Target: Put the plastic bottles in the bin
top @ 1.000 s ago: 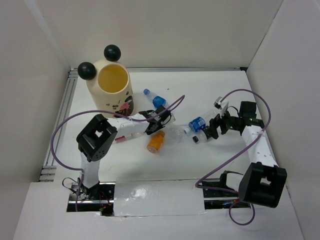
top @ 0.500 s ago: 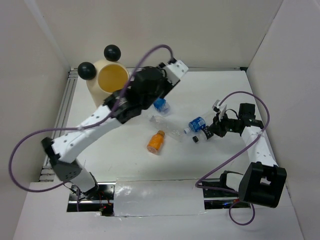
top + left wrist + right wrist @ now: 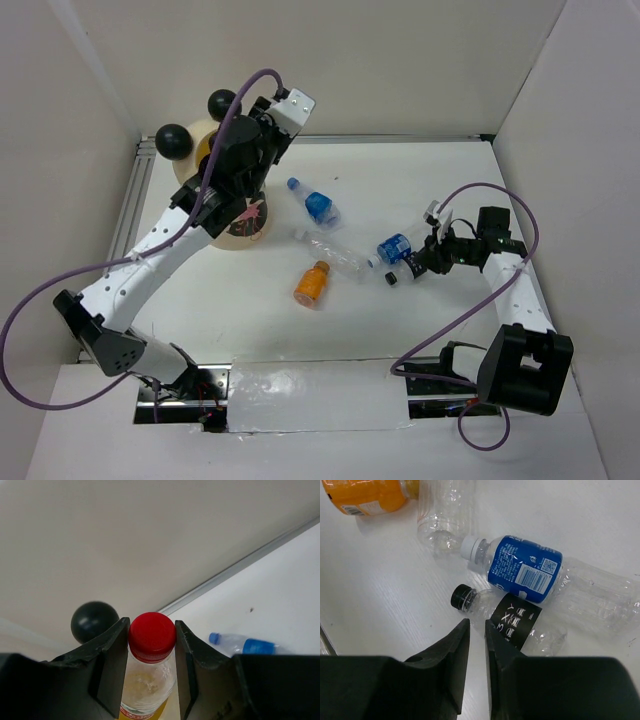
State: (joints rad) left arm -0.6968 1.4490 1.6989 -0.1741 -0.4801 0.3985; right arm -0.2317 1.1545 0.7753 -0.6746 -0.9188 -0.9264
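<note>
The left pincer (image 3: pixel 151 628) pinches the red-capped bottle (image 3: pixel 150 680) just under its cap, one finger on each side of the neck; the bottle is clear, with some yellow at the lower edge of the wrist view. One black ball ear (image 3: pixel 94 621) of the bin (image 3: pixel 225 235) sits just beside the pincer. From above, the left wrist hangs over the bin's mouth and hides it, so the held bottle is above the bin, though I cannot tell how far inside.

Five other bottles lie on the counter (image 3: pixel 400 190), all on the side of the bin toward the right arm. The blue-capped bottle (image 3: pixel 313 200) is nearest the bin; the clear bottle (image 3: pixel 335 255) comes next, with the orange bottle (image 3: pixel 312 283) near it; the blue-labelled bottle (image 3: pixel 395 247) and the black-labelled bottle (image 3: pixel 515 622) lie farthest from the bin, side by side and touching.

The right pincer (image 3: pixel 476 629) is well apart from the bin; its fingers are all but pressed together, with a thin slit between them and nothing in it, and their tips are just beside the black-labelled bottle's neck.
</note>
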